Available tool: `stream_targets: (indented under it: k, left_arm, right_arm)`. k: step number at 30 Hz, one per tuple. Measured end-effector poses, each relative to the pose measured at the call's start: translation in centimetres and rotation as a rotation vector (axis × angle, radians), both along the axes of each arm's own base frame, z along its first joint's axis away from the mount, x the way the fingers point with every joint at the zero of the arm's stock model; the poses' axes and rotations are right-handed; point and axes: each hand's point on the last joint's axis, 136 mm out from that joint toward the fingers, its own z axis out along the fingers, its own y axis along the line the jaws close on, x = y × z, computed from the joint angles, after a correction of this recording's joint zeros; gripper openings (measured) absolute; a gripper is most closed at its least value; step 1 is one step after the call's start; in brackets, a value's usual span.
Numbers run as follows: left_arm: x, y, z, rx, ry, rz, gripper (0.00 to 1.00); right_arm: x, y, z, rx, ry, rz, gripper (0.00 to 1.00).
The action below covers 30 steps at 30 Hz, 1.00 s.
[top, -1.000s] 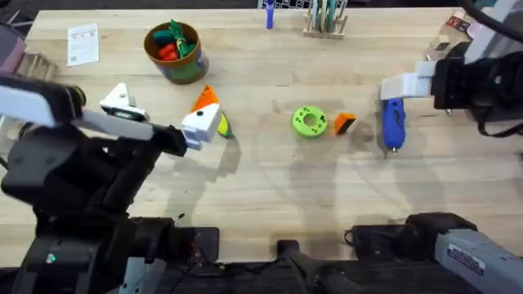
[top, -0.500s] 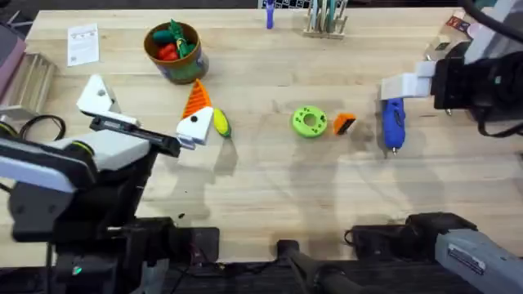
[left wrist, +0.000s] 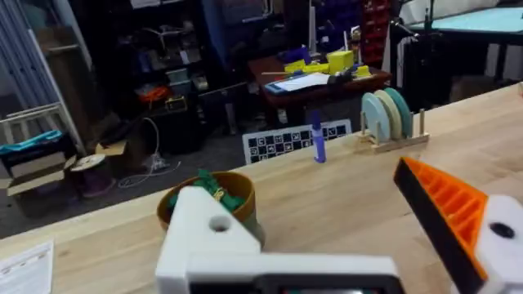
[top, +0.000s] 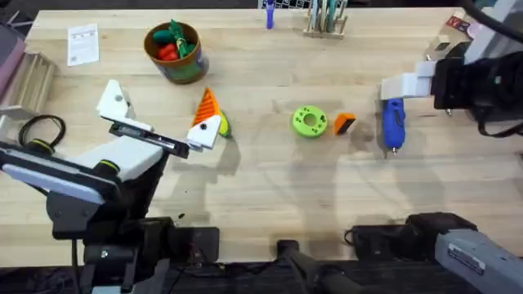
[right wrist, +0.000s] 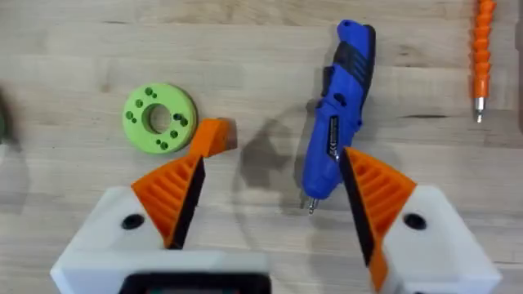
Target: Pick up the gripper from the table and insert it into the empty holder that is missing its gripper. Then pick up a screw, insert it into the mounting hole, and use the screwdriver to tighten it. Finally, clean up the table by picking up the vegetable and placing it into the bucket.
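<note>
My left gripper (top: 161, 108) hangs open over the left of the table. One finger is the bare white holder (top: 114, 99) (left wrist: 204, 237); its twin (top: 206, 122) carries an orange pad (left wrist: 445, 214). The yellow corn (top: 225, 125) peeks out just beside that orange-tipped finger. The small orange gripper piece (top: 344, 123) (right wrist: 215, 137) lies right of a green disc (top: 310, 121) (right wrist: 159, 118). The blue screwdriver (top: 393, 122) (right wrist: 335, 155) lies beyond it. My right gripper (top: 404, 86) (right wrist: 270, 188) hovers open above the screwdriver, empty. The bucket (top: 193, 67) (left wrist: 243, 192) stands at the back left.
Red and green toy vegetables (top: 169, 42) fill the bucket. A thin orange-handled tool (right wrist: 484, 49) lies beside the screwdriver. A paper card (top: 82, 42), a disc rack (top: 327, 20) and a blue marker (top: 269, 15) sit along the far edge. A black cable (top: 37, 126) loops at the left.
The left arm's body has swung lower and rightward in the overhead view; its open gripper wobbled left, then back beside the corn. The right arm and the table objects have not moved.
</note>
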Motion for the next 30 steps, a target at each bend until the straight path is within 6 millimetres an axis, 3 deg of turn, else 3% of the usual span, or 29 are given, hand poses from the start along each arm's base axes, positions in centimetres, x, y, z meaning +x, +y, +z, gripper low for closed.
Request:
stream_targets:
  k: [5, 9, 20, 24, 30]
  left_arm:
    - [-0.3, -0.9, -0.3, 0.001, 0.014, -0.056, 0.986]
    - [-1.0, -2.8, -0.9, 0.014, 0.037, -0.177, 0.986]
    - [-6.7, -9.2, -2.1, 0.08, 0.064, -0.677, 0.986]
    - [-8.4, -10.2, -3.0, 0.042, 0.141, -0.803, 0.985]
    - [-9.3, -10.6, -4.7, -0.067, 0.305, -0.864, 0.986]
  right_arm:
    - [0.0, 0.0, 0.0, 0.0, 0.0, 0.0, 0.99]
    - [0.0, 0.0, 0.0, 0.0, 0.0, 0.0, 0.991]
    - [0.0, 0.0, 0.0, 0.0, 0.0, 0.0, 0.991]
    - [0.0, 0.0, 0.0, 0.0, 0.0, 0.0, 0.991]
    - [0.0, 0.0, 0.0, 0.0, 0.0, 0.0, 0.991]
